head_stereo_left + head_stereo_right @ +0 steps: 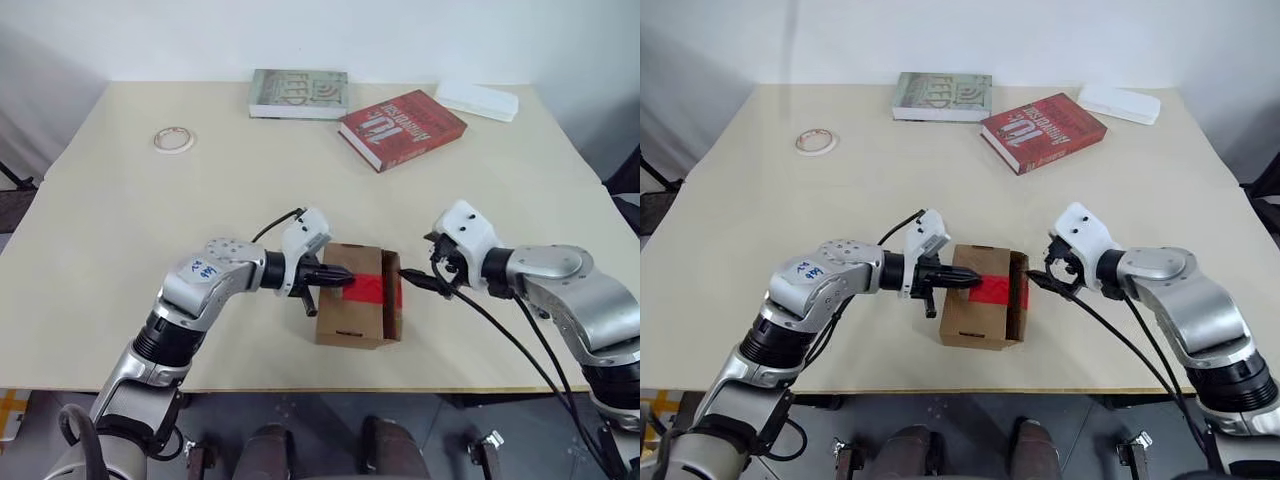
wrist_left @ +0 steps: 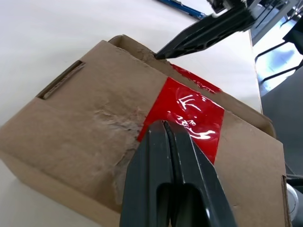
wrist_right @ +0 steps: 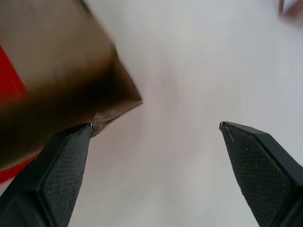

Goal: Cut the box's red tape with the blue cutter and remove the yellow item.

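The box (image 1: 352, 300) sits on the table (image 1: 120, 240) near the front edge, right between the two hands. Its long side runs from front to back. The flap end beside the right hand looks open, and that end faces the right hand.

The red tape (image 1: 372, 290) is stuck on top of the box. The strip runs across the short way of the box and bends down over an edge. It lies just past the tips of the left hand.

The left hand (image 1: 338, 277) is clenched tight with nothing between its fingers (image 2: 165, 156). It points sideways at the right hand and tips down a little. Its tips are over the top of the box, at the near edge of the red tape. I cannot tell if they touch the top.

The right hand (image 1: 412, 281) is spread wide and holds nothing. It points at the left hand and sits just beside the open end of the box. One finger (image 3: 66, 156) is close to a corner of a flap.

Far beyond both hands lie a red book (image 1: 402, 128), a grey-green book (image 1: 298, 93), a flat white thing (image 1: 477, 99) and a pale ring of tape (image 1: 174, 140).
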`<move>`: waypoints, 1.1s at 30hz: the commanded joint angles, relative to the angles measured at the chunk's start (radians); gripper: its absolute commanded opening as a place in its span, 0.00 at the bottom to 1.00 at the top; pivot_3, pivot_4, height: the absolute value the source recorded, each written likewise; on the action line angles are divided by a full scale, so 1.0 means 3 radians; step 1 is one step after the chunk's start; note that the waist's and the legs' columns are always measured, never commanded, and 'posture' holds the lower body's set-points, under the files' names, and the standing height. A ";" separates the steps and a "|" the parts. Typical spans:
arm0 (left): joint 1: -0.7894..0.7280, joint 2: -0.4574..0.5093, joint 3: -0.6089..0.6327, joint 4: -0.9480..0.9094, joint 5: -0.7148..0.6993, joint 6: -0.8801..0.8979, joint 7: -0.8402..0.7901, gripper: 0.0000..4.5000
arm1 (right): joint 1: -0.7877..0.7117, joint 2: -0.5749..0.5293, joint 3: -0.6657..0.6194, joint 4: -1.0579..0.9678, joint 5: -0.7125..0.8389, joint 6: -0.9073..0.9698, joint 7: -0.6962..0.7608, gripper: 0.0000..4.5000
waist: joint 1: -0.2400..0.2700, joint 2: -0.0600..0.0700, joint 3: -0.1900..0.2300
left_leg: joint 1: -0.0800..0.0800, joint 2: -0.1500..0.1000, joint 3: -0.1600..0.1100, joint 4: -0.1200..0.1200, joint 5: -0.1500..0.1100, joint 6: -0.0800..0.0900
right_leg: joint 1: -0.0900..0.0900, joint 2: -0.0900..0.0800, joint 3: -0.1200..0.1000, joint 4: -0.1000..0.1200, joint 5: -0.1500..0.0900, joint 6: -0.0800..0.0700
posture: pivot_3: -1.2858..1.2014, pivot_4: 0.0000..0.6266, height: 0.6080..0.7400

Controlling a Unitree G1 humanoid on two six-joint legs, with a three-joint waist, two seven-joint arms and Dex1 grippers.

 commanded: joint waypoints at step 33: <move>0.0173 -0.0142 -0.0014 -0.0029 0.0171 -0.0047 0.0366 0.00 | -0.0085 0.1281 -0.1128 0.0788 0.1438 0.2377 -0.0118 1.00 | -0.0025 -0.0005 -0.0010 | 0.0022 0.0001 -0.0005 0.0001 -0.0001 0.0002 | 0.0023 0.0000 0.0001 0.0002 0.0000 -0.0001 | 0.52 0.24 1.00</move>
